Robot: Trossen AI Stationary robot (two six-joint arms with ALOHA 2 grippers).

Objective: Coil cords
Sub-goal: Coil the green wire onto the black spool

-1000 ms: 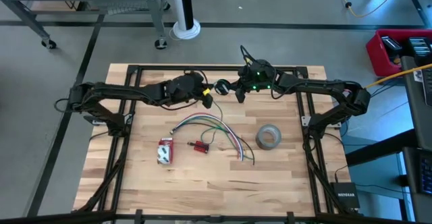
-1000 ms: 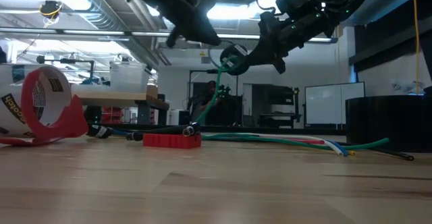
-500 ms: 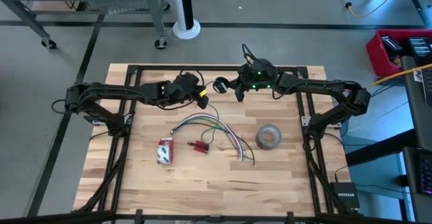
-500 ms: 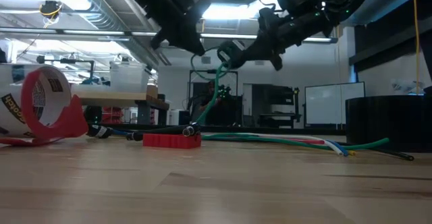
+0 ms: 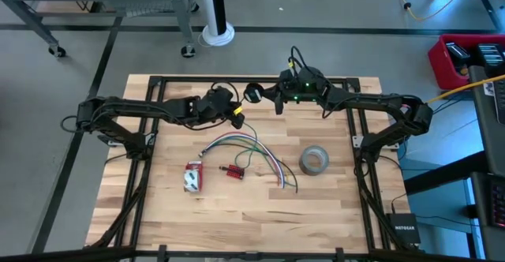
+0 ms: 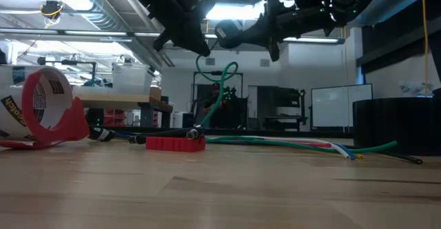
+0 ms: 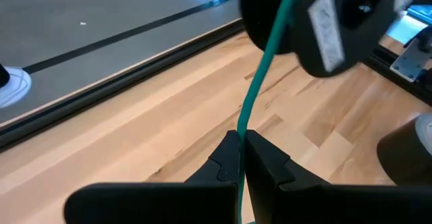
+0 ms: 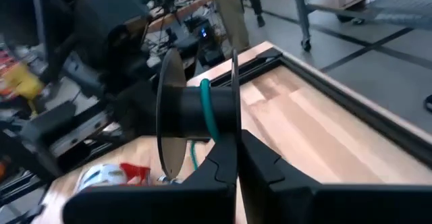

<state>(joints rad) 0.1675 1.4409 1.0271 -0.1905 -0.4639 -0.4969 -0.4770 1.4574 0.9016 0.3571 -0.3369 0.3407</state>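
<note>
A black spool (image 8: pixel 196 109) with a turn of green cord (image 8: pixel 210 109) round its hub hangs above the table's far middle, with my right gripper (image 5: pixel 267 96) shut on it. The green cord (image 7: pixel 260 75) runs from the spool (image 5: pixel 252 93) to my left gripper (image 5: pixel 235 114), which is shut on it just left of the spool. Below the left gripper (image 6: pixel 200 50) the cord curves in a slack loop (image 6: pixel 224 74) and drops to the table. Its lower part lies among loose cords (image 5: pixel 248 147) of several colours at mid table. My left gripper pinches the green cord (image 7: pixel 241 135) between its two fingertips, a single strand, a short way below the spool. The fingers slant down and lie across the cord. Above them it runs straight to the spool. My right gripper holds the spool by the rim of one flange (image 8: pixel 233 133), pinched between its two fingers. The fingers come nearly level from the table's right. The spool is lifted clear of the table, its axis about level.
A grey tape roll (image 5: pixel 313 160) lies right of the loose cords. A red-and-white tape dispenser (image 5: pixel 192 176) and a small red piece (image 5: pixel 231 170) lie nearer the front. Black frame rails (image 5: pixel 237 79) border the wooden table.
My right gripper has risen and tipped up toward level, carrying the spool higher and a little toward the table's far edge. The green cord between the spool and my left gripper has lengthened, and its slack loop below now shows beside the left gripper.
</note>
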